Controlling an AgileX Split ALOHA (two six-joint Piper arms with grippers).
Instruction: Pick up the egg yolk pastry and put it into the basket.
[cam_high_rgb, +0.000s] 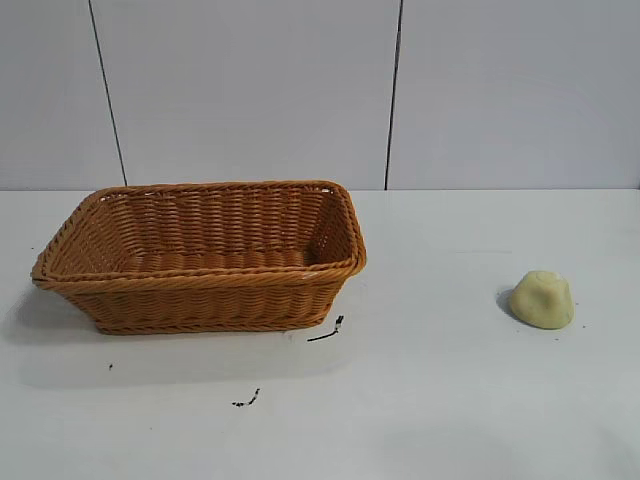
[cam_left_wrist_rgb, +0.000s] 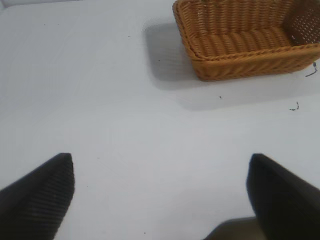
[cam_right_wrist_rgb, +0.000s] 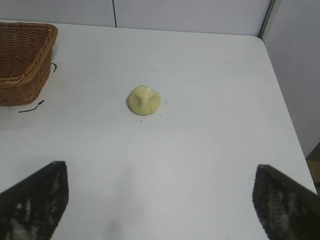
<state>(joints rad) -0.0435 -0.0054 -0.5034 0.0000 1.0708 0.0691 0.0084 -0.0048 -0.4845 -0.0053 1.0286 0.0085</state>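
Basket (cam_high_rgb: 200, 290) w/ nothing inside, pastry (cam_high_rgb: 542, 299) well apart on table (cam_high_rgb: 440, 400).

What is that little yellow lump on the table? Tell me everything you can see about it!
That is the egg yolk pastry. It is a small, pale yellow-cream lump, rounded like a dome, with a smooth, matte surface and a few soft dents on top. It sits alone on the white table, casting a small shadow. Nothing touches it but the table. It lies well apart from the basket, toward the right arm's side, and it is far smaller than the basket.
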